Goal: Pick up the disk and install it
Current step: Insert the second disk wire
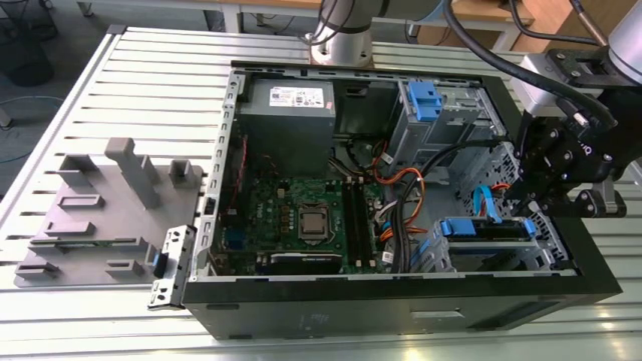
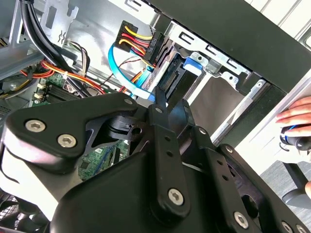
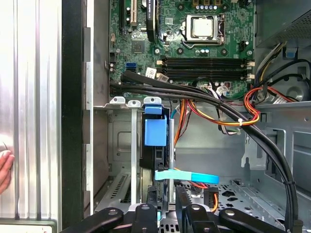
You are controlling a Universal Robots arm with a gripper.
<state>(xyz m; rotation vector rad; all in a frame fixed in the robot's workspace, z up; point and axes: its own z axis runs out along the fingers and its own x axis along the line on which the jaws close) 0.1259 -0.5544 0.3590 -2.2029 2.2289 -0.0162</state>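
In the exterior view, one open computer case (image 1: 401,301) is seen on the slatted counter (image 1: 150,90). One gripper (image 1: 522,197) hangs at the exterior view's right, just above the one disk (image 1: 486,228), which is seated in a bay there. One drive cage (image 1: 426,105) and one power supply (image 1: 291,101) are seen along the opposite wall.

In the second wrist view, the gripper (image 2: 170,99) is shown close against the disk (image 2: 177,80). It is parted, not clamped.

In the first wrist view, the disk (image 3: 155,131) is seen edge-on in its bay, the gripper (image 3: 164,209) at its end and one light-blue cable (image 3: 194,177) beside it.
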